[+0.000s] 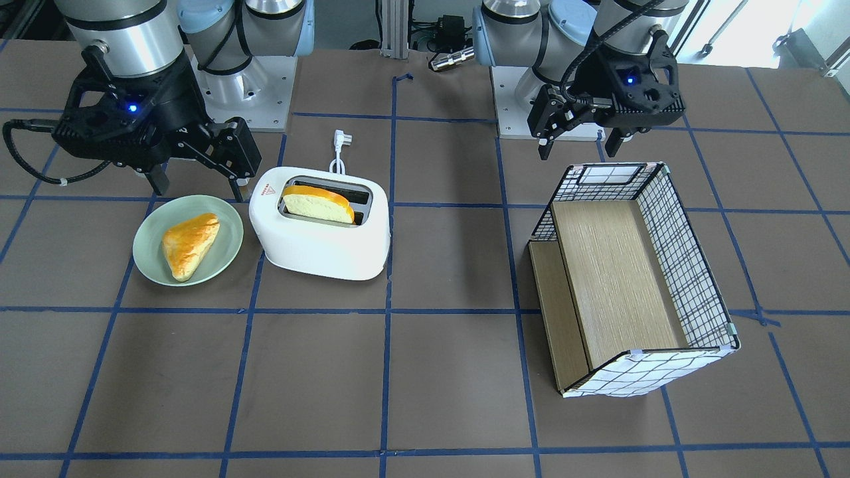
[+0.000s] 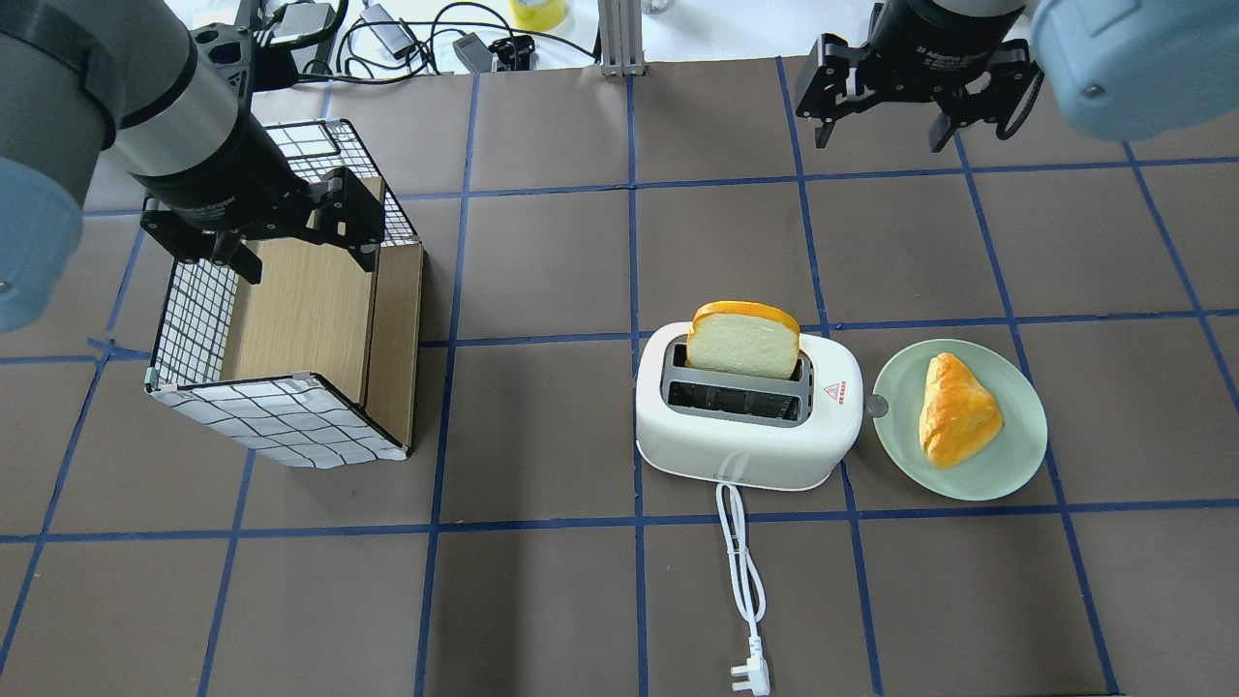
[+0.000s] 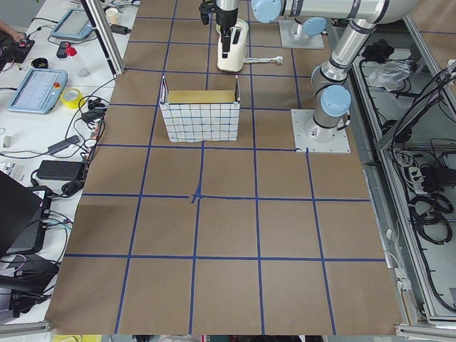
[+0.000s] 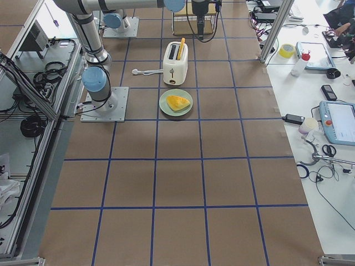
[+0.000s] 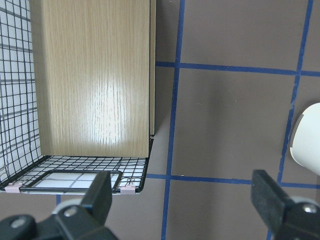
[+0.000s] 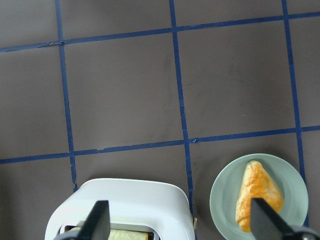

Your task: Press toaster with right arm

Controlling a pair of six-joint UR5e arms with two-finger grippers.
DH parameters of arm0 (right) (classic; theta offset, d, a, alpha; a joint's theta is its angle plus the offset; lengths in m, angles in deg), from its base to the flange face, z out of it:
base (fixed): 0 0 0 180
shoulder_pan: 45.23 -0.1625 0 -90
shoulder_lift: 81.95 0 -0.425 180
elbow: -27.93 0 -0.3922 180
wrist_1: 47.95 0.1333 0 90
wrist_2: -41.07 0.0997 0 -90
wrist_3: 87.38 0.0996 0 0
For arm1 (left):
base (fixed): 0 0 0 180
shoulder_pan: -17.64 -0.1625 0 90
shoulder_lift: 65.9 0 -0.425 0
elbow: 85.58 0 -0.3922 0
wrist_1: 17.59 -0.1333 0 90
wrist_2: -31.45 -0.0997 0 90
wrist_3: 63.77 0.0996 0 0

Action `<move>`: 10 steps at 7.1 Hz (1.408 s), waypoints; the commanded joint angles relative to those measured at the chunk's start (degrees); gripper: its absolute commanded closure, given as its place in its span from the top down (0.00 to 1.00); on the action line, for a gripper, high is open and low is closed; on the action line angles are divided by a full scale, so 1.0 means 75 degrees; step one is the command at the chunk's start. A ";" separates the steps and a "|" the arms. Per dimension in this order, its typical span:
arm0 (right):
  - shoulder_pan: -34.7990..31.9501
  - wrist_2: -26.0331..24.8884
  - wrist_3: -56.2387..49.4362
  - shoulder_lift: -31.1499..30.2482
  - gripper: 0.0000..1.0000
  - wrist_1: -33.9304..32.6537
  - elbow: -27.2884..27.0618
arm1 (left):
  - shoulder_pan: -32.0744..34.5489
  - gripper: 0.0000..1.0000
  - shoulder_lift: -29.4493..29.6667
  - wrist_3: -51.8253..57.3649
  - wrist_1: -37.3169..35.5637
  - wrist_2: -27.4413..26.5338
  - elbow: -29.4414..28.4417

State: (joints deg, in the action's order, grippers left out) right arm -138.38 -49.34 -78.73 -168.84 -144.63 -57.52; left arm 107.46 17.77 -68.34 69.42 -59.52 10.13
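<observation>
Front-facing view: the toaster (image 1: 322,232) stands on the robot's right half of the table, its long axis across the robot's front. One slot holds a bread slice (image 1: 319,202) that stands proud; the other slot shows nothing. The right gripper (image 1: 197,180) hangs above the table just beside the toaster's plate-side end, jaws wide and holding nothing. Below it the plate (image 1: 143,252) carries a pastry (image 1: 189,244). The left gripper (image 1: 579,146), equally wide and unladen, hangs at the basket (image 1: 690,265), well apart from the toaster; the right one is plainly nearer. Overhead view: a small grey knob (image 2: 876,407), judged to be the lever, projects from the toaster's end just beside the plate. Side views: too small to add detail. Right wrist view: toaster at the lower edge, plate at lower right, both beneath the fingers; the press calls for a descent onto that plate-side end. Left wrist view: the basket lies on its side, showing its wooden lining and wire mesh.
</observation>
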 commanded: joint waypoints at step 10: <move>0.2374 0.2205 -0.2380 -0.0027 0.00 0.1734 -0.2056 | 0.0000 1.00 0.0000 0.0000 0.0000 -0.0012 0.0000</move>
State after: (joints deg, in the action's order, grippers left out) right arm -123.88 -37.97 -91.84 -168.97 -132.43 -69.86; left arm 107.46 17.77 -68.34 69.42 -59.54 10.13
